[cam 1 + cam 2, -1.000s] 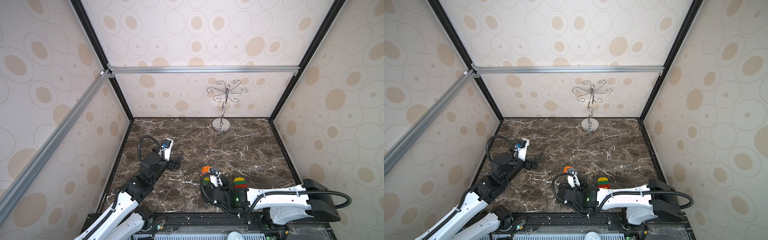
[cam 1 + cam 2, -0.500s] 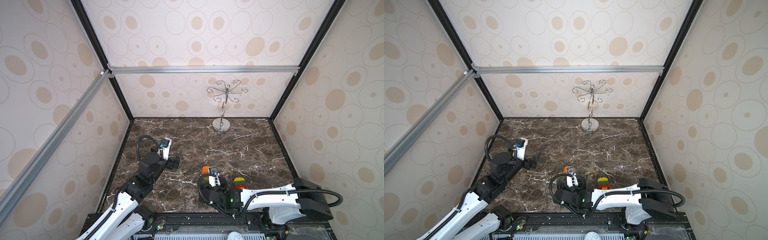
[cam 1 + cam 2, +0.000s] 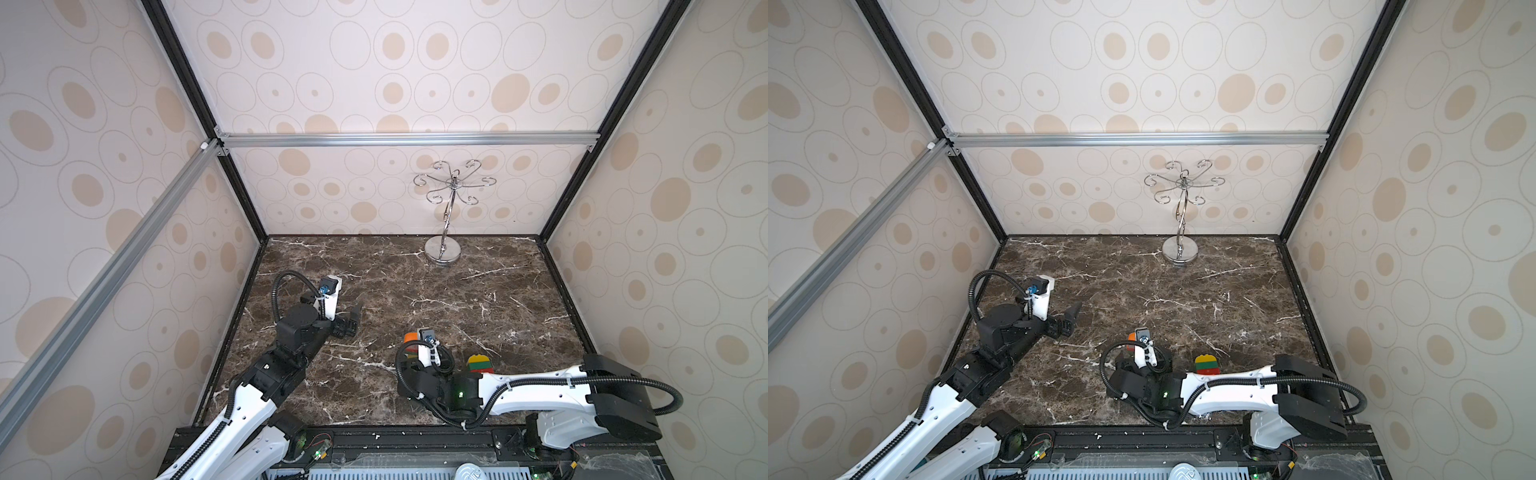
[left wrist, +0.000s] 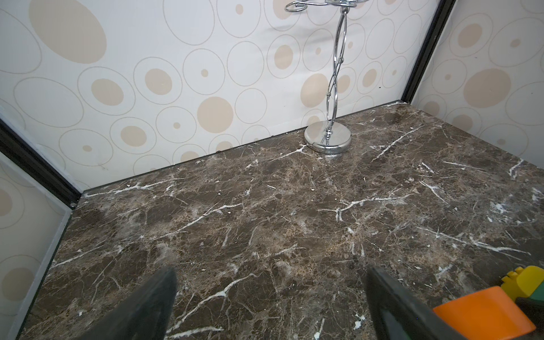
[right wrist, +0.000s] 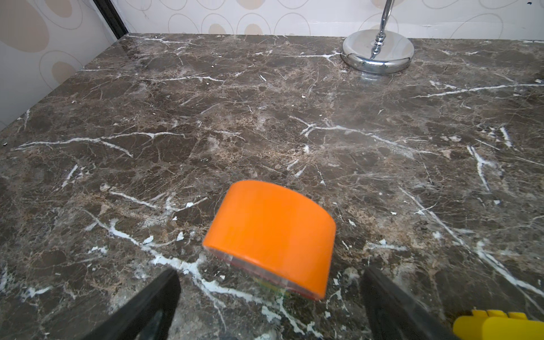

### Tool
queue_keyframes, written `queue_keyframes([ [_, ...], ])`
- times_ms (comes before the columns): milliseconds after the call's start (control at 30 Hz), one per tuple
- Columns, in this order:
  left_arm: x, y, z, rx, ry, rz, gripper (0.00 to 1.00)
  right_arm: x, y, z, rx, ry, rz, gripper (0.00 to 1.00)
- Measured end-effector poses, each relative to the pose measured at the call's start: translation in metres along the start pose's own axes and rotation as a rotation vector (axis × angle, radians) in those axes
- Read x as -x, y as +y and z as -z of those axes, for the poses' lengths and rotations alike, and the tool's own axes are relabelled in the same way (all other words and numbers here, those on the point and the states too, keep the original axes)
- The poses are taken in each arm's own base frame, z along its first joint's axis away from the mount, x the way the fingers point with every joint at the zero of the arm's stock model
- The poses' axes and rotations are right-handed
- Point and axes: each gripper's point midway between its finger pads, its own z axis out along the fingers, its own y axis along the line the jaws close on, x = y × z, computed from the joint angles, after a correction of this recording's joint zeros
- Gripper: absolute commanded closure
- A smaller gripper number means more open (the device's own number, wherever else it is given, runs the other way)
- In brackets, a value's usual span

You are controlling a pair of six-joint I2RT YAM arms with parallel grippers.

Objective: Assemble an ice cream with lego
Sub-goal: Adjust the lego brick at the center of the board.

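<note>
An orange domed lego piece sits tilted near the table's front, with red and green showing under its rim. My right gripper is open just in front of it, one finger on each side, touching nothing. In both top views its wrist camera hides these jaws. To the right stands a small lego stack with a yellow dome over green and red. My left gripper hovers open and empty over bare marble at the left, well apart from the lego.
A silver hooked metal stand rises at the back of the marble table. Patterned walls close in the left, back and right sides. A black rail runs along the front edge.
The right arm's rear links have swung slightly left and lower, while its gripper stays by the orange piece. The left arm has hardly moved, and both grippers remain open.
</note>
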Motion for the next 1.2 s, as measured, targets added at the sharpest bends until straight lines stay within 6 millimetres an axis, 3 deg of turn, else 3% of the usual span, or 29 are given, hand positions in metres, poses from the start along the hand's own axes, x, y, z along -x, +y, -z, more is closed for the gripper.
queue_keyframes([
  [1200,-0.002,0.0,-0.001,-0.011,0.003,0.003,0.0,-0.001,0.001,-0.025,-0.047,-0.007,0.036,0.02],
])
